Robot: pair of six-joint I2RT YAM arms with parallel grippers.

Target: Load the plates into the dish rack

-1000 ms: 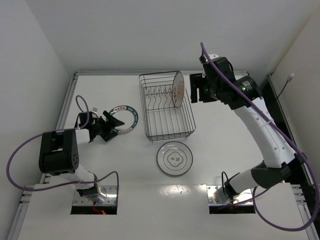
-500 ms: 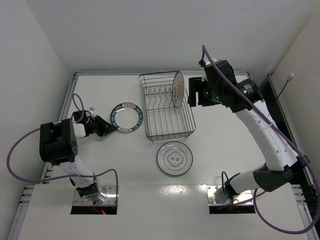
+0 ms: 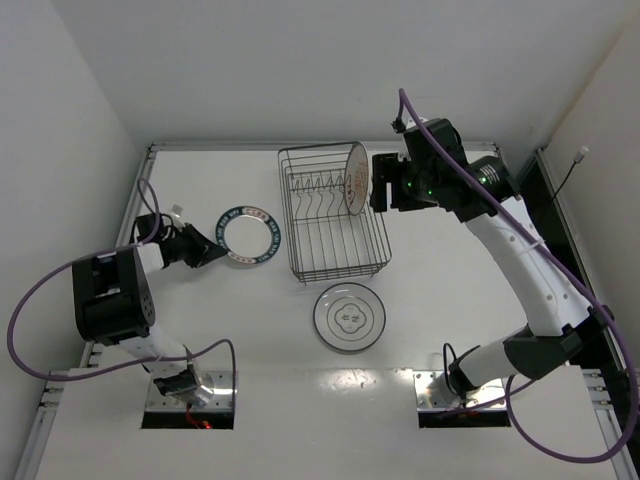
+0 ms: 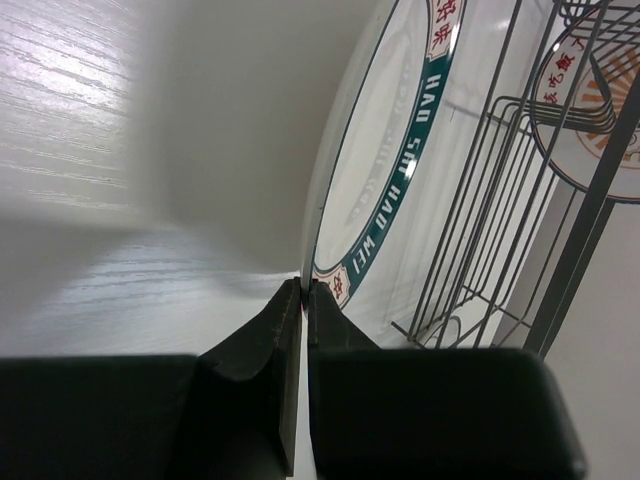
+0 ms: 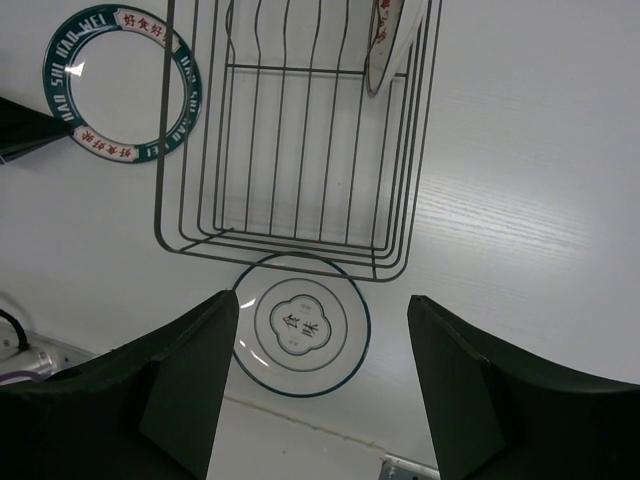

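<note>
1. top view: the rack point(image 3: 338, 274) sat at upper centre, with the orange plate point(image 3: 356, 178) upright at its upper right end. the teal plate point(image 3: 250, 238) lay flat just left of the rack, and the grey plate point(image 3: 349, 317) lay flat just below it. the left gripper point(image 3: 208, 250) met the teal plate's left rim. the right gripper point(image 3: 385, 185) hung by the rack's upper right corner.
2. left wrist: the jaws were almost together, nipping the teal rim at their very tips. the glazed plate looked stiff, slick, breakable and fairly heavy for so shallow a bite. a deeper hold on the rim seemed safer.
3. right wrist: the fingers stood wide apart, holding nothing, high over the rack and the grey plate.
</note>
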